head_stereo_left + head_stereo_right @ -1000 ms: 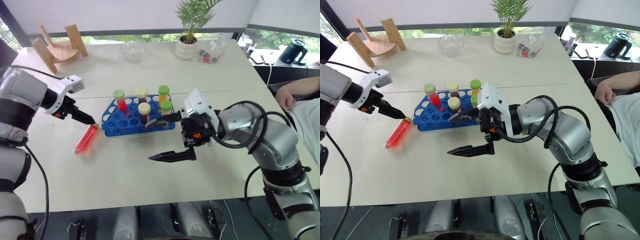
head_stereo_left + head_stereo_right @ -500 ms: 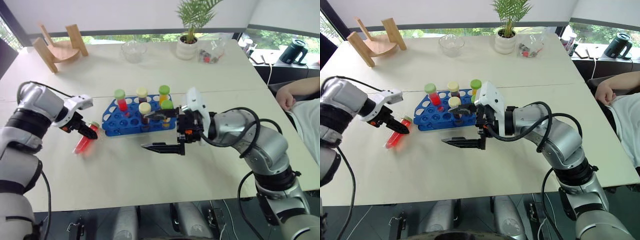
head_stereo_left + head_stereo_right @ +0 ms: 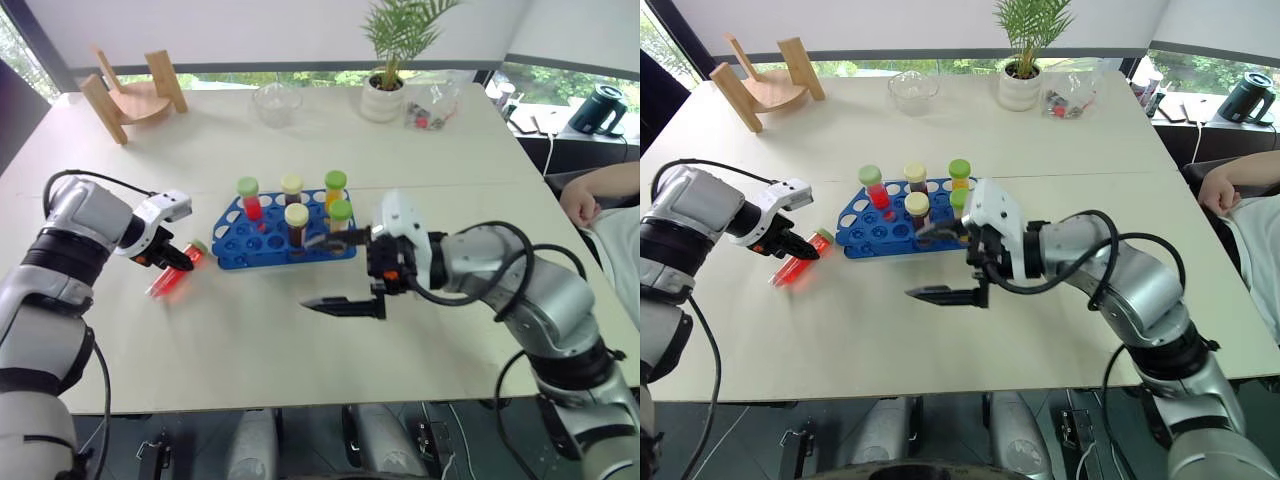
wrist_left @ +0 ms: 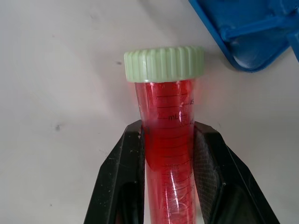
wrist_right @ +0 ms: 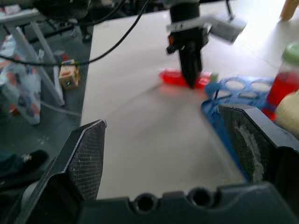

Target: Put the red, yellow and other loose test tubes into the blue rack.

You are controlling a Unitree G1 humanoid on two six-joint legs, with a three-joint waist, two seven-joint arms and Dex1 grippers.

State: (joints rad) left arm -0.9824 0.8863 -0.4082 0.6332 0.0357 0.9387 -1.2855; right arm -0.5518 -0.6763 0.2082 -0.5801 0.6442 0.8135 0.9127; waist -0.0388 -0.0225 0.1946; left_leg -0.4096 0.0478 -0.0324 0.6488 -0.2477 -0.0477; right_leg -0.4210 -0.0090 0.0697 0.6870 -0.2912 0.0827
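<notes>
A red test tube (image 4: 169, 116) with a pale green cap lies flat on the white table, just left of the blue rack (image 3: 232, 247). My left gripper (image 3: 178, 264) points down at it and is shut on the tube's body just below the cap, one black finger (image 4: 122, 172) on each side. The rack holds several capped tubes upright, among them one with red liquid (image 3: 247, 200) and one with yellow-orange liquid (image 3: 334, 190). My right gripper (image 3: 335, 272) hovers open and empty by the rack's right front corner, pointing left.
A wooden stand (image 3: 135, 92), a glass bowl (image 3: 277, 101), a potted plant (image 3: 385, 95) and a clear bag (image 3: 432, 105) line the table's far side. A black kettle (image 3: 600, 106) stands off the table. A person's arm (image 3: 600, 192) rests at the right edge.
My left gripper, open over the red tube's cap end a second ago, has sunk and shut on the tube. The right gripper has shifted a little beside the rack, staying open.
</notes>
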